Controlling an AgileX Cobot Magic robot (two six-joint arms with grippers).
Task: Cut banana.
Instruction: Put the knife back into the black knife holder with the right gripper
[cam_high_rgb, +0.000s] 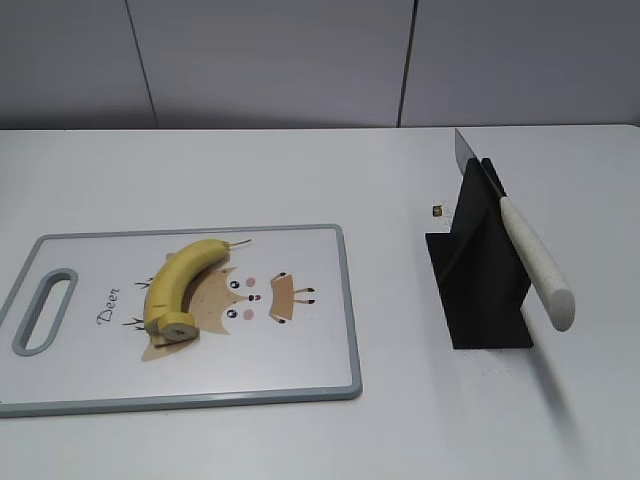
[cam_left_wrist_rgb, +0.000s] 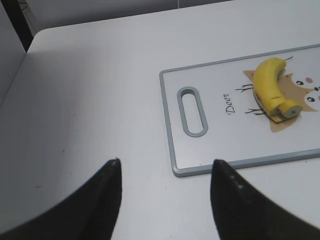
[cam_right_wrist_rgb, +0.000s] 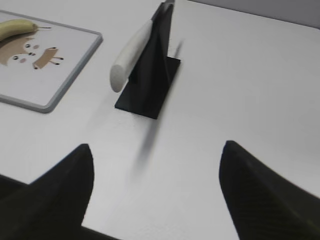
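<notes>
A curved yellow unpeeled banana (cam_high_rgb: 182, 285) lies on a white cutting board (cam_high_rgb: 300, 370) with a grey rim and a deer drawing. It also shows in the left wrist view (cam_left_wrist_rgb: 270, 82) and at the top left of the right wrist view (cam_right_wrist_rgb: 15, 29). A knife with a white handle (cam_high_rgb: 535, 260) rests in a black stand (cam_high_rgb: 478, 275), handle toward me; both show in the right wrist view (cam_right_wrist_rgb: 131, 55). My left gripper (cam_left_wrist_rgb: 165, 165) is open and empty over bare table, left of the board. My right gripper (cam_right_wrist_rgb: 156, 150) is open and empty, short of the stand.
The board's handle slot (cam_left_wrist_rgb: 192, 111) faces my left gripper. A small dark object (cam_high_rgb: 437, 210) lies on the white table behind the stand. A grey panelled wall (cam_high_rgb: 300, 60) closes the far side. The table's left edge (cam_left_wrist_rgb: 20, 65) shows in the left wrist view.
</notes>
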